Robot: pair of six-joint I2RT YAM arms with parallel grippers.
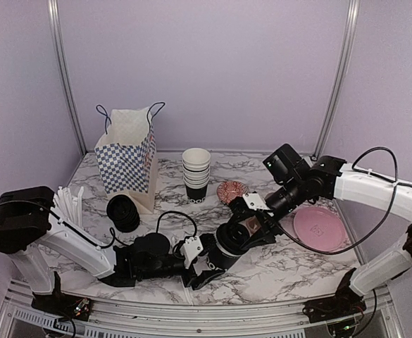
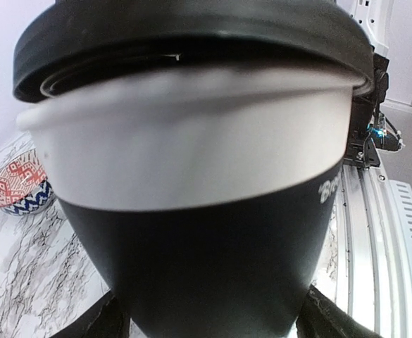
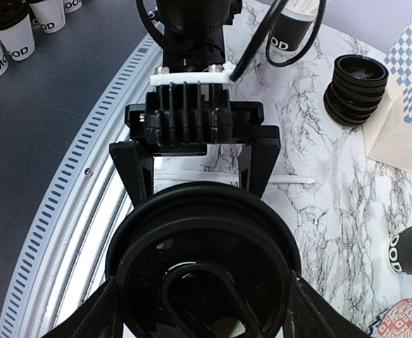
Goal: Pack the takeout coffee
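Note:
The takeout coffee [image 1: 227,246] is a black cup [image 2: 206,239] with a white band under its rim, held low over the marble table near the front middle. My left gripper [image 1: 215,258] is shut on the cup's body, and its fingers [image 3: 136,169] flank it below the rim. The black lid [image 3: 202,267] sits on top. In the left wrist view the lid [image 2: 191,42] looks tilted, riding higher on one side. My right gripper [image 1: 242,236] comes from the right and is shut on the lid's edge, one finger on each side.
A blue-checked paper bag [image 1: 128,158] stands open at the back left. A stack of black lids [image 1: 123,213] lies in front of it. Cups [image 1: 196,176] stand stacked at the back middle, beside a small patterned dish [image 1: 232,190]. A pink plate [image 1: 320,227] lies at the right.

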